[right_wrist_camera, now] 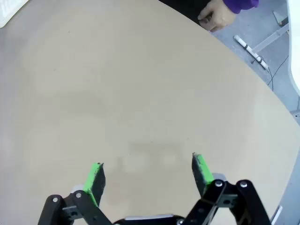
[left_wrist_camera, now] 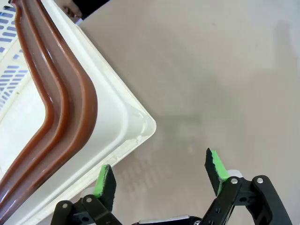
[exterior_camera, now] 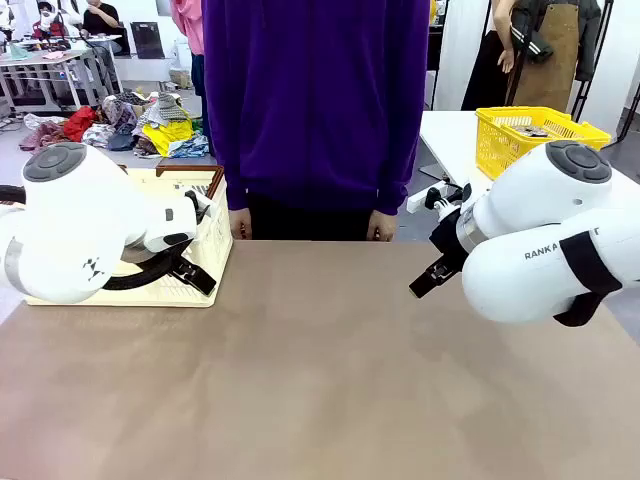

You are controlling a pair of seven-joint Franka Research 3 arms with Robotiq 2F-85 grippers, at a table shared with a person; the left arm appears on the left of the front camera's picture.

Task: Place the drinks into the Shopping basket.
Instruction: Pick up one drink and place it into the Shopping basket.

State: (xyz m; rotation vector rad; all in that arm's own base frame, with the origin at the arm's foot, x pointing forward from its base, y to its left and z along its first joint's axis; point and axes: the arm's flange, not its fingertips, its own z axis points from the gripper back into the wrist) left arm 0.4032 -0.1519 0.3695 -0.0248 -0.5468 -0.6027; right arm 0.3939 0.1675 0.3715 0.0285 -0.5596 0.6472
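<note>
The drinks are out of view. The Shopping basket (exterior_camera: 212, 252), cream-white with a brown rim, stands at the table's far left, partly hidden by my left arm. In the left wrist view its corner (left_wrist_camera: 123, 108) lies just beyond and to the left of my left gripper (left_wrist_camera: 159, 164). That gripper is open over bare tabletop, and its left finger stands close to the basket's outer wall. My right gripper (right_wrist_camera: 147, 163) is open too, hanging over bare table with nothing between its fingers.
A person in a purple sweater stands at the far edge, hands (exterior_camera: 381, 228) hanging by the tabletop; one hand (right_wrist_camera: 216, 15) appears in the right wrist view. A yellow mesh basket (exterior_camera: 535, 135) sits on a white table at the back right. The brown table (exterior_camera: 320, 370) stretches between the arms.
</note>
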